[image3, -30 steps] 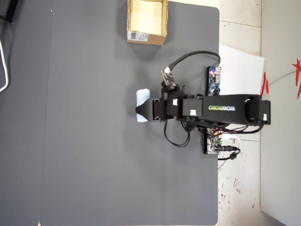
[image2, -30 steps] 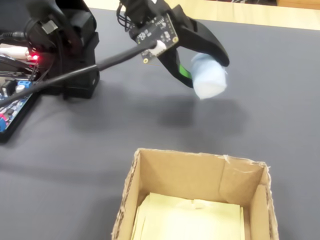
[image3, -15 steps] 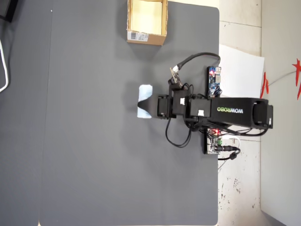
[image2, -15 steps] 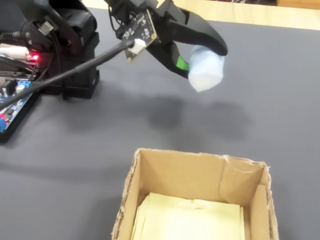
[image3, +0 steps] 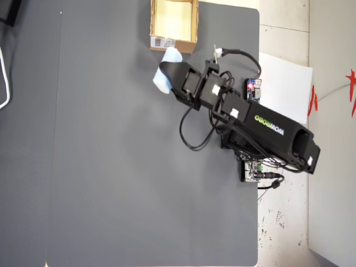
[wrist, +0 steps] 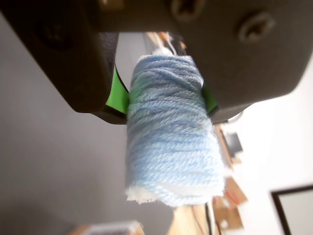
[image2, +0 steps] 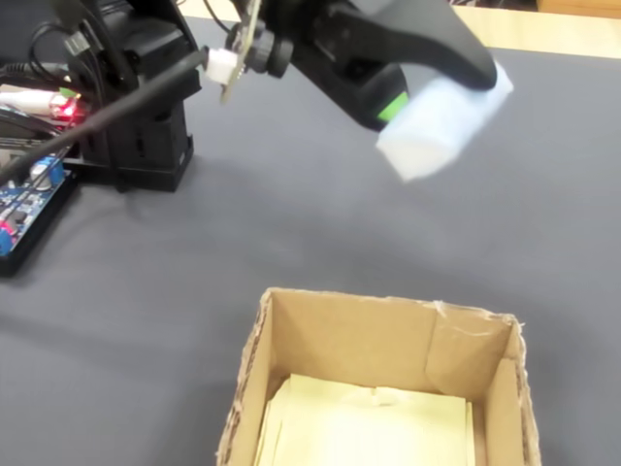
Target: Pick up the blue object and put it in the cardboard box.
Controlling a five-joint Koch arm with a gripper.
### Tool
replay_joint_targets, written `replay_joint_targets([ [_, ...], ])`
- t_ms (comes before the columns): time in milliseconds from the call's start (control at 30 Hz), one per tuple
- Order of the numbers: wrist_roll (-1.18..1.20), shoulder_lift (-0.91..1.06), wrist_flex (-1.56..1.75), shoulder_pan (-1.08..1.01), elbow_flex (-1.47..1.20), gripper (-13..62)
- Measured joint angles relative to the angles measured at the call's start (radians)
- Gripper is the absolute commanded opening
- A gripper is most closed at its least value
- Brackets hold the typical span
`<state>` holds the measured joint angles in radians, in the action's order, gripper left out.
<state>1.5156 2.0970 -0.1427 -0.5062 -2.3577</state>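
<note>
your arm has swung toward the cardboard box (image3: pixel 173 25), carrying the blue object (image3: pixel 165 71) in the tool (image3: pixel 166 69) from mid-table to just beside the box's labelled side.

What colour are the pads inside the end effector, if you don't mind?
Bright green pads, clearest in the wrist view.

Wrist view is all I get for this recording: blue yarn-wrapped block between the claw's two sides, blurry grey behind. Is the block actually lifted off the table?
Observer: Yes. In the fixed view the blue object hangs in the air in the claw, clear of the grey table.
Operator: Is the box anywhere near?
Observer: The overhead view shows the cardboard box at the table's far edge, with the block just beside its labelled side, not yet over the opening.
Operator: Anything already in the box?
Observer: Only a pale yellow lining is visible in the fixed view; its bottom is cut off by the frame.
</note>
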Motion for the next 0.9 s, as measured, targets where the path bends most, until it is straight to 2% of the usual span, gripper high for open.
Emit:
replay_joint_targets([
  [167,-0.031,-0.141,-0.002,-0.130,0.121,24.6],
  [200,-0.054,-0.264,-0.034,-0.224,0.259,24.6],
  [267,-0.061,-0.281,-0.044,-0.245,0.284,24.6],
  [333,-0.112,-0.393,-0.115,-0.344,0.382,24.6],
  [600,-0.156,-0.456,-0.167,-0.396,0.408,25.8],
  [800,-0.186,-0.459,-0.184,-0.403,0.408,33.5],
  [900,-0.186,-0.459,-0.184,-0.408,0.408,33.6],
])
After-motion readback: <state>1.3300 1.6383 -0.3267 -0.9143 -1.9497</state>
